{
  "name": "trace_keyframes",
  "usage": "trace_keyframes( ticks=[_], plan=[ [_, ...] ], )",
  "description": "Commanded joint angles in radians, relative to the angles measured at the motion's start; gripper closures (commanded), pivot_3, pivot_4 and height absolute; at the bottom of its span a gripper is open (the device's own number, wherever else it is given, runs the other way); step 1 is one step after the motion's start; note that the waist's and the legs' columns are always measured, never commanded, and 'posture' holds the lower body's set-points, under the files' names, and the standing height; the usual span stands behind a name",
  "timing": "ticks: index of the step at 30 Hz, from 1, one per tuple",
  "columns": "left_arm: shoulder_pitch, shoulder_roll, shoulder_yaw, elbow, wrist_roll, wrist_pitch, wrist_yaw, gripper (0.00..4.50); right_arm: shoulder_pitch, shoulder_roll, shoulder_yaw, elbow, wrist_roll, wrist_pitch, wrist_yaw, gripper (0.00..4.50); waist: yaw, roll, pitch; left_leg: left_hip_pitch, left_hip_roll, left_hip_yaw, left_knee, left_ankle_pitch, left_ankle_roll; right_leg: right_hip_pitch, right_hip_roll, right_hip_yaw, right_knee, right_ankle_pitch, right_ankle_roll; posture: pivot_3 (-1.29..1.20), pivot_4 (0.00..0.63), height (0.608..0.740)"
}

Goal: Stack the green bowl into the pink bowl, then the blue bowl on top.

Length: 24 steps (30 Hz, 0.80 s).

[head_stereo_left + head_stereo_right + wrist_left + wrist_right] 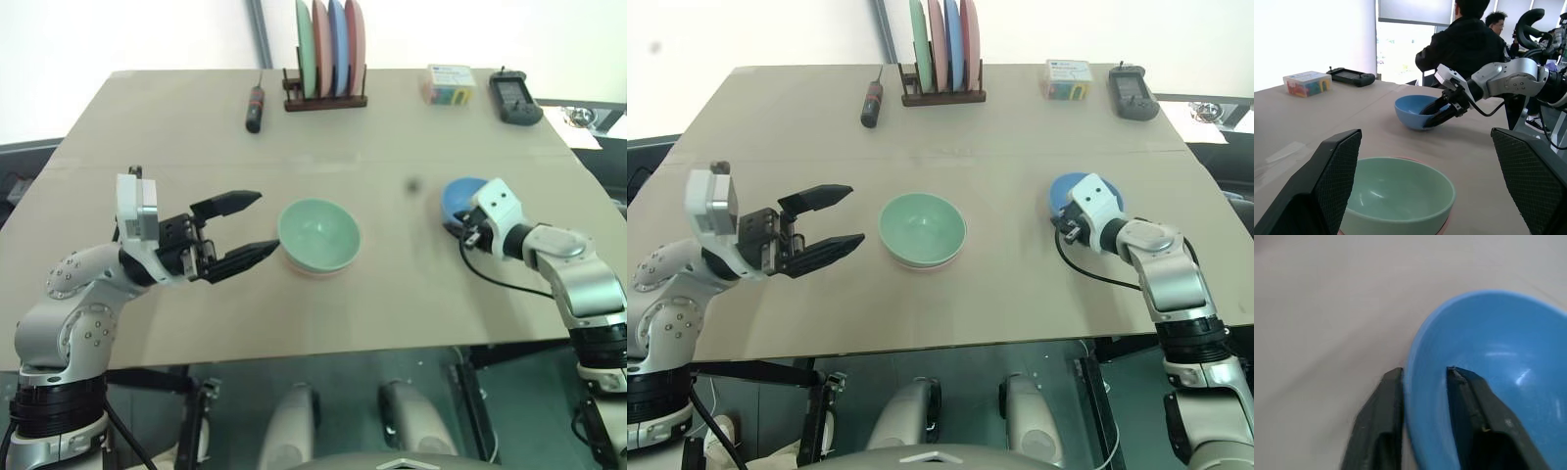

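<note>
Now green bowl (319, 235) nested in pink bowl (1442, 226).

Head cams look down; wrist cams close, share blue bowl (1415, 110).

A wide beige tabletop (323, 166) fills the foreground against a plain white wall (127, 34). Beyond its far edge, bright daylight pours through a large window (1400, 54) topped by a grey roller blind (1415, 11). Dark teal floor (509, 392) lies beneath the tabletop.
</note>
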Motion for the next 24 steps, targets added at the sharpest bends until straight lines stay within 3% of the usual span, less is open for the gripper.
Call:
trace_keyframes(
  ticks=[1,8,14,17,23,24],
  plan=[
    [0.011,0.004,0.016,-0.014,-0.003,-0.012,0.002,0.00,-0.032,-0.009,-0.001,-0.009,-0.010,-0.031,-0.010,4.48,0.000,0.000,0.000,0.000,0.000,0.000,0.000,0.000,0.000,0.000,0.000,0.000,0.000,0.000,0.000,0.00,0.150,0.740],
    [0.040,-0.007,0.055,0.011,-0.014,-0.014,0.026,0.00,-0.055,-0.022,0.028,-0.137,0.052,-0.081,0.094,4.48,-0.001,0.000,0.000,0.000,0.000,0.000,0.000,0.000,0.000,0.000,0.000,0.000,0.000,0.000,0.001,0.00,0.150,0.740],
    [0.166,0.022,0.118,0.039,-0.010,-0.022,-0.040,0.00,-0.157,0.099,0.166,-0.328,0.209,-0.105,0.265,4.48,-0.011,0.001,0.000,0.000,0.002,0.000,-0.001,0.000,0.000,-0.001,0.001,0.000,0.001,0.000,0.000,0.00,0.150,0.740],
    [0.199,0.038,0.142,0.062,-0.007,-0.023,-0.065,0.00,-0.220,0.191,0.228,-0.288,0.234,-0.113,0.280,4.48,-0.008,0.000,0.000,0.000,0.003,-0.001,-0.001,0.000,0.000,-0.001,0.002,-0.001,0.001,0.000,-0.001,0.00,0.150,0.740],
    [0.213,0.025,0.151,0.021,-0.007,-0.020,-0.016,0.00,-0.252,0.257,0.305,-0.179,0.255,-0.131,0.356,4.48,0.009,-0.001,0.000,0.000,0.000,-0.001,0.000,0.000,0.000,0.000,-0.002,-0.002,0.000,-0.001,-0.001,0.00,0.150,0.740],
    [0.219,0.023,0.148,0.004,-0.006,-0.007,0.011,0.00,-0.254,0.274,0.318,-0.140,0.240,-0.147,0.353,4.13,0.006,-0.001,-0.001,0.000,0.000,0.000,0.000,0.000,0.000,0.000,-0.003,-0.002,0.000,0.000,-0.001,0.00,0.150,0.740]
  ],
)
